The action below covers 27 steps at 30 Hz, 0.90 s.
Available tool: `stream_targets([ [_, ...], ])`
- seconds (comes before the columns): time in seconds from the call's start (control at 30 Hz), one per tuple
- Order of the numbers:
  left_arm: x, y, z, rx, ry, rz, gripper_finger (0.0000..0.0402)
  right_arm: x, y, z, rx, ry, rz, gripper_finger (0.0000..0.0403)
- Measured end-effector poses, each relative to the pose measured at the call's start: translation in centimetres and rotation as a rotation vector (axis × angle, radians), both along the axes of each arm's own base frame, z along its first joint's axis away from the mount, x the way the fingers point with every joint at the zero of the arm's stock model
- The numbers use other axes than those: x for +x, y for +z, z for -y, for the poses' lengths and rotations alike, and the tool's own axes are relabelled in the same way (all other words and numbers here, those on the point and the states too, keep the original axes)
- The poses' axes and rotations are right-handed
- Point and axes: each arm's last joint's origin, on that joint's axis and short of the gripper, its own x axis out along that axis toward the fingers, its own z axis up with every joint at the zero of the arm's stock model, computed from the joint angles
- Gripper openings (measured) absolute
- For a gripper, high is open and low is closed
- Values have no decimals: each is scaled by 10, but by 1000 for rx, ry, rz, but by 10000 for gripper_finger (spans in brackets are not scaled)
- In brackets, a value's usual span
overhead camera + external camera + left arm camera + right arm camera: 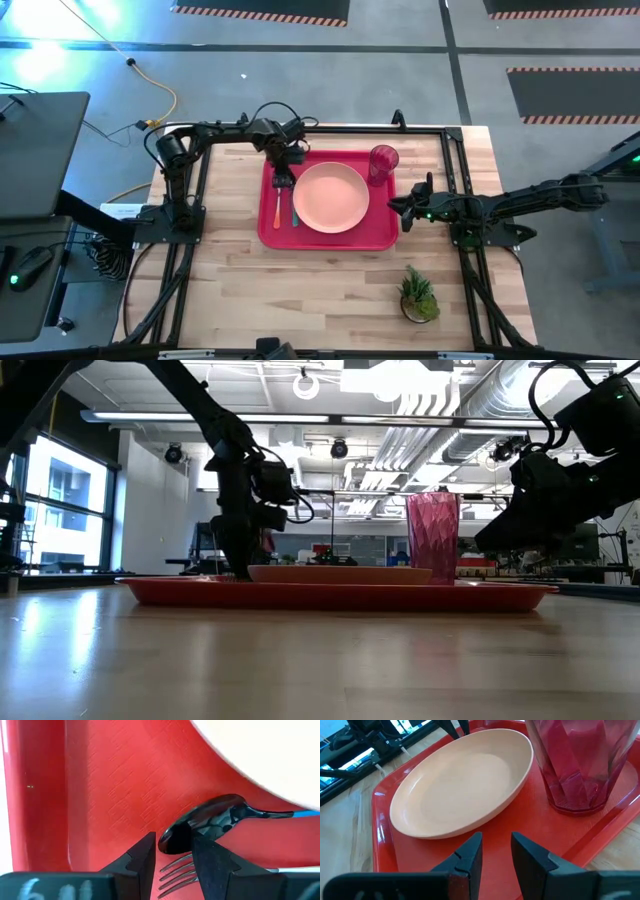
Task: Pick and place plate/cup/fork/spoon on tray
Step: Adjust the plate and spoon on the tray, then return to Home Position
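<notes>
While the left gripper (284, 172) hangs low over the tray (385, 238), at its far left corner, all four task items already sit on the red surface

- plate (330, 196): centre of tray, flat
- cup (383, 160): upright at the far right corner, just beside the plate's rim
- fork (277, 205): left of the plate, orange handle running toward the near edge, tines pointing away toward the far edge
- spoon (294, 210): between fork and plate, parallel to the fork, blue handle toward the near edge; the wrist view shows its dark bowl (202, 822) at the fingertips

Key relation: both utensils lie directly under the left gripper, long axes running near-to-far on the table, heads at the gripper end. In the left wrist view the fingers (142, 862) stand a little apart, with the spoon bowl just ahead of the gap and the fork tines (177, 872) showing through it. They clamp nothing that I can see; whether a tip touches the bowl I cannot tell

Right gripper (396, 208): off the tray's right edge, level with the plate, fingers apart and empty, aimed at plate and cup

Judgement: placement looks finished or nearly so. Any next move on the utensils belongs to the left arm, and a straight lift clears them. Risk: a finger dragging the spoon bowl onto the fork
</notes>
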Motion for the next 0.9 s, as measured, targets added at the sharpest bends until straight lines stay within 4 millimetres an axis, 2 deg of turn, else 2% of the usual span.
stream_targets([
  [0.4,0,1,-2,67,-16,-39,115,0,0,0,0,0,0,94],
  [0.7,11,21,-6,89,-15,-4,115,0,0,0,1,0,1,94],
  [0.9,13,27,-7,89,-8,-1,115,0,0,0,1,0,1,94],
])
